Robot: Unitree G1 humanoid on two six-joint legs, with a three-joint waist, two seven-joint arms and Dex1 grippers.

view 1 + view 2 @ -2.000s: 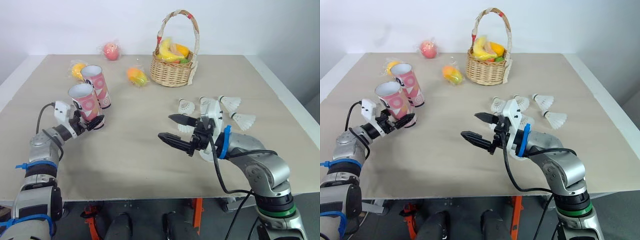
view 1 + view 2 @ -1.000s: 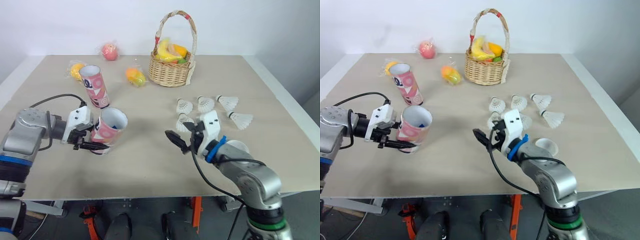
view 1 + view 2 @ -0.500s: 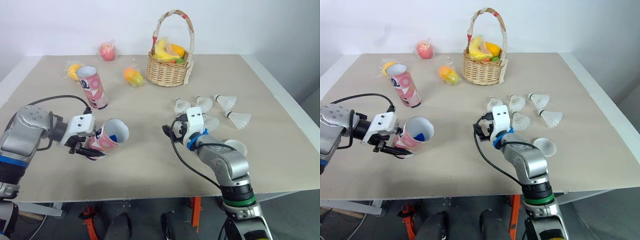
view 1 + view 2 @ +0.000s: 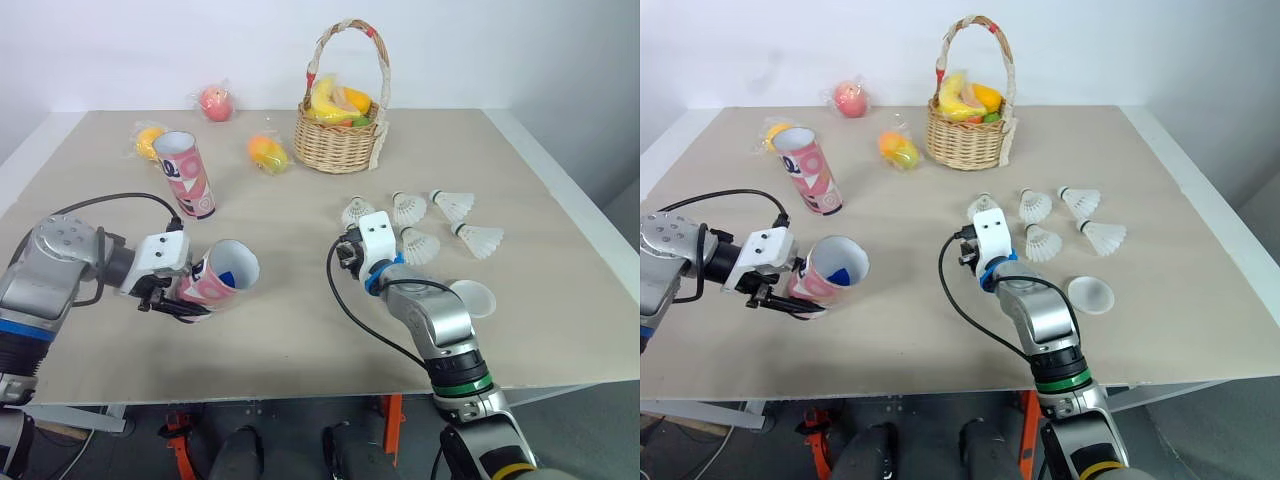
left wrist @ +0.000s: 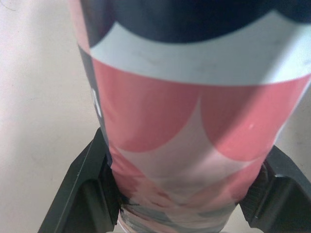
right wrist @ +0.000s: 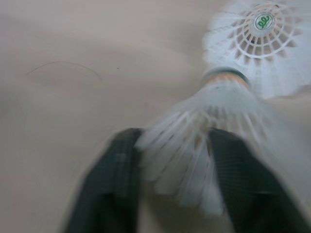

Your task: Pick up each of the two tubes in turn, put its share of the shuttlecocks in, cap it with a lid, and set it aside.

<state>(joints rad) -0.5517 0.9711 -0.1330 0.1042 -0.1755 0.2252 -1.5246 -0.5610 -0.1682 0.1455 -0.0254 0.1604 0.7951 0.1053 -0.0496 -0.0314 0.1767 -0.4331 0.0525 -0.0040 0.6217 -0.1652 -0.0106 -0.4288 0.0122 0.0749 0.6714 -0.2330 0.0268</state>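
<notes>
Pale wall backs the beige table [image 4: 300,190]. Near its front-left edge the left gripper [image 4: 182,293] is clamped round the base of one tube [image 4: 222,277], tipping the open mouth toward the right arm, plainly to receive. The right gripper [image 4: 346,252], mid-table, has its jaws spread either side of a shuttlecock [image 6: 194,141]; whether they press the feathers is too blurred to tell. The second tube [image 4: 185,172] stands upright toward the far-left corner, and a lid [image 4: 472,297] waits near the front-right edge.

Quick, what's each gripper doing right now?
Left gripper: closed on the tilted pink tube.
Right gripper: at a shuttlecock; grip cannot be told.
</notes>
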